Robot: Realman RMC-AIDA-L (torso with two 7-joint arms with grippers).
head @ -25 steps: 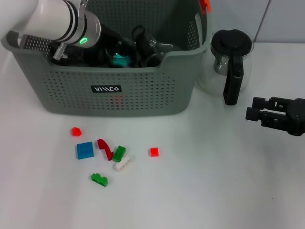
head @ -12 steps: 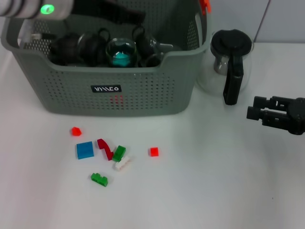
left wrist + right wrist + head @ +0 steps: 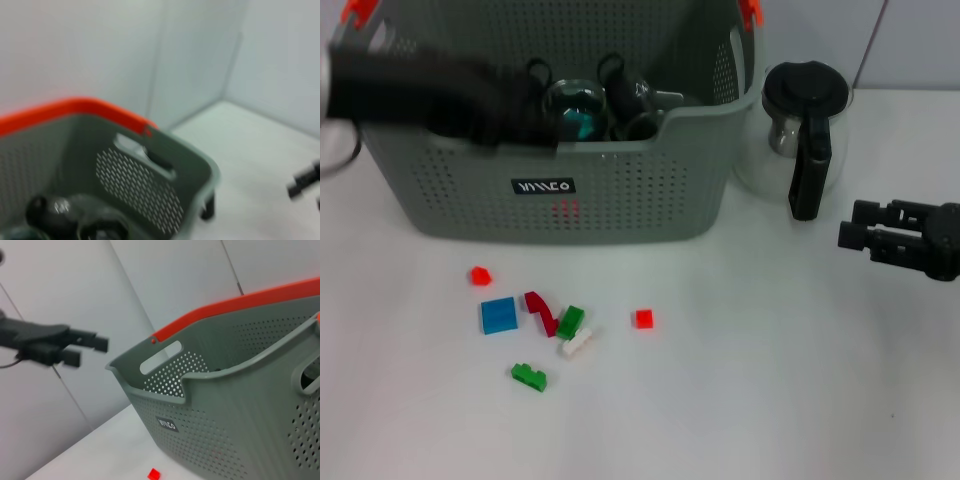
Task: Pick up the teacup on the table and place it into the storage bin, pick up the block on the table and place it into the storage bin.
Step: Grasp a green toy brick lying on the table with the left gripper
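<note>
Item 1, storage bin [image 3: 620, 190]: I log it at the far left part of the tabletop [image 3: 770, 400], grey-green, perforated, with orange clips at the rim and a black label on the near wall. It also shows in the left wrist view [image 3: 140, 185] and the right wrist view [image 3: 240, 410].

Item 2, teacups [image 3: 575, 105]: I count several dark glass cups inside the bin, against its near wall; one holds something teal.

Item 3, blocks, all on the tabletop in front of the bin:
- small red block [image 3: 480, 275], nearest the bin;
- blue square block [image 3: 498, 315];
- dark red curved piece [image 3: 540, 311], just beside the blue one;
- green block [image 3: 570, 320], touching a white block [image 3: 576, 343];
- second green block [image 3: 528, 376], nearest the front edge;
- red cube [image 3: 642, 318], apart from the others on the right.

Item 4, glass coffee pot [image 3: 800, 135]: black lid and handle, just beside the bin's right wall.

Item 5, left gripper [image 3: 525, 115]: above the bin's near-left part, blurred; its fingers are spread.

Item 6, right gripper [image 3: 850, 228]: near the tabletop's right edge, well apart from the blocks, fingers spread and holding nothing.
</note>
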